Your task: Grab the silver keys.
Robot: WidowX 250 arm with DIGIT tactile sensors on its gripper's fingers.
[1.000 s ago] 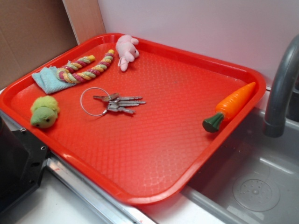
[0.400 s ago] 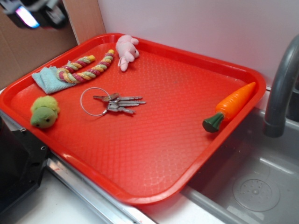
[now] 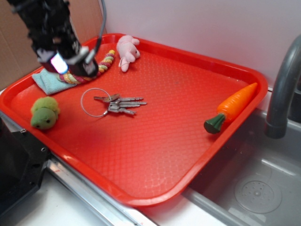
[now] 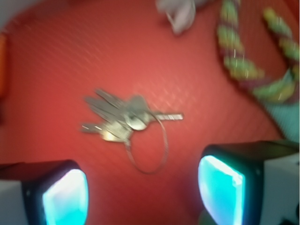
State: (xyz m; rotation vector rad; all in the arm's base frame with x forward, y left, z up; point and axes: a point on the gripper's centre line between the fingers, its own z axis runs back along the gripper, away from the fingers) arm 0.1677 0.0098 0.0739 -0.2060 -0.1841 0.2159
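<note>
The silver keys [image 3: 118, 104], several slim metal keys on a thin wire loop ring, lie flat on the red tray [image 3: 155, 141] left of its middle. In the wrist view the keys [image 4: 125, 118] lie ahead of the fingers, with the loop reaching toward them. My gripper [image 3: 70, 66] hovers above the tray's back left, over the rope toy and cloth, left of and behind the keys. It is open and empty, its two cyan pads [image 4: 220, 190] wide apart around the gripper's centre [image 4: 143, 194].
A striped rope toy [image 3: 101, 63] and a teal cloth [image 3: 47, 80] lie at the back left, a pink plush [image 3: 127, 52] at the back, a green plush [image 3: 44, 113] at the left, a toy carrot [image 3: 233, 106] at the right rim. A grey faucet [image 3: 282, 89] and sink stand right.
My arm has come down from the top left corner into view over the rope toy and cloth. The keys and the other things have not moved.
</note>
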